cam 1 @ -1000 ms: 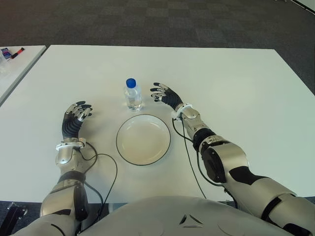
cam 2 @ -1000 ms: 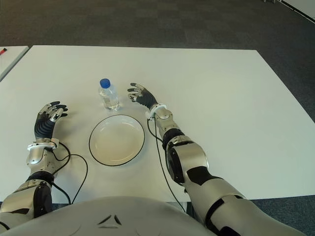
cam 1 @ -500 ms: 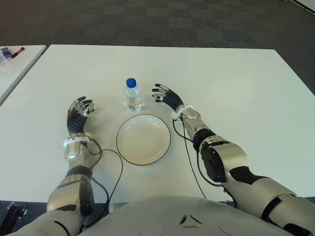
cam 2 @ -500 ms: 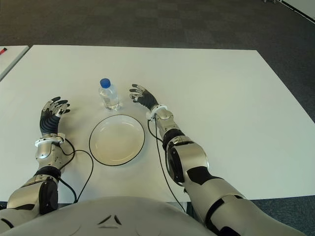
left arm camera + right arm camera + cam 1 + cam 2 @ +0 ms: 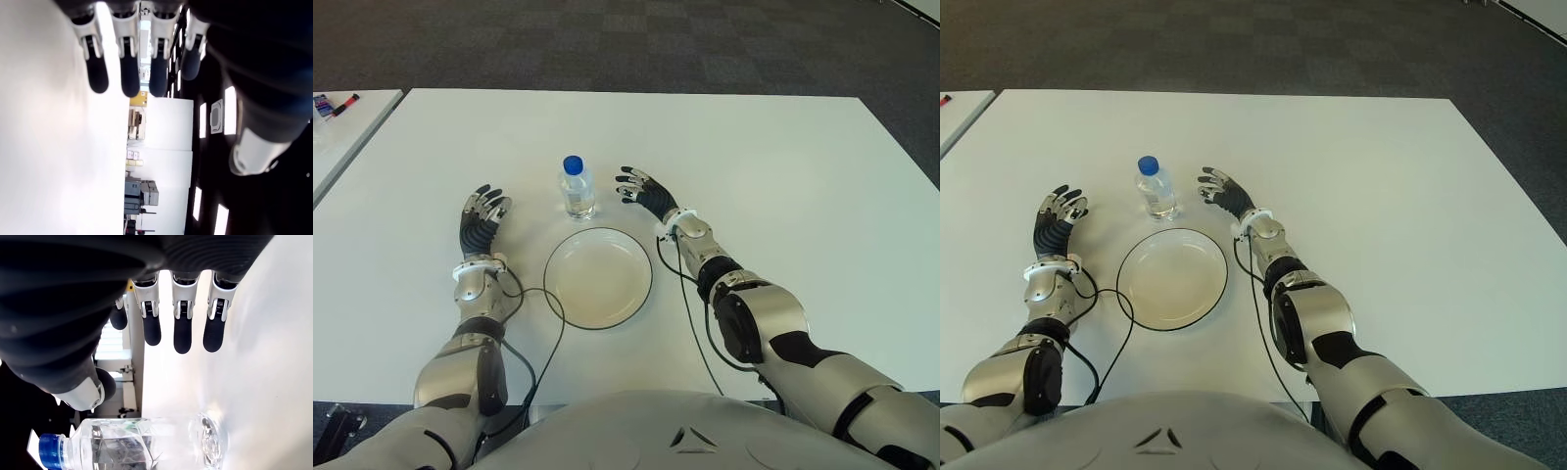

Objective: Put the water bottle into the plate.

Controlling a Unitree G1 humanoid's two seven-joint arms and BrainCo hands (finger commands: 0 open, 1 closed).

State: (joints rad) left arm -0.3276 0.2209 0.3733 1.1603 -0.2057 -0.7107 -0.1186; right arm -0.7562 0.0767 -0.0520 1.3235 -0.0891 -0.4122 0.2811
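Observation:
A small clear water bottle with a blue cap stands upright on the white table, just behind the plate, a white dish with a dark rim. My right hand is open just to the right of the bottle, its palm turned toward it, a small gap between them. The right wrist view shows the bottle close beside the spread fingers, untouched. My left hand is open to the left of the bottle and plate, fingers up, holding nothing.
The white table stretches wide to the right and behind the bottle. A second table at the far left carries markers. Dark carpet lies beyond the far edge. Cables trail from both wrists across the table.
My left hand has moved forward and to the right, closer to the bottle and plate. The right hand has barely shifted. The bottle has stayed in place.

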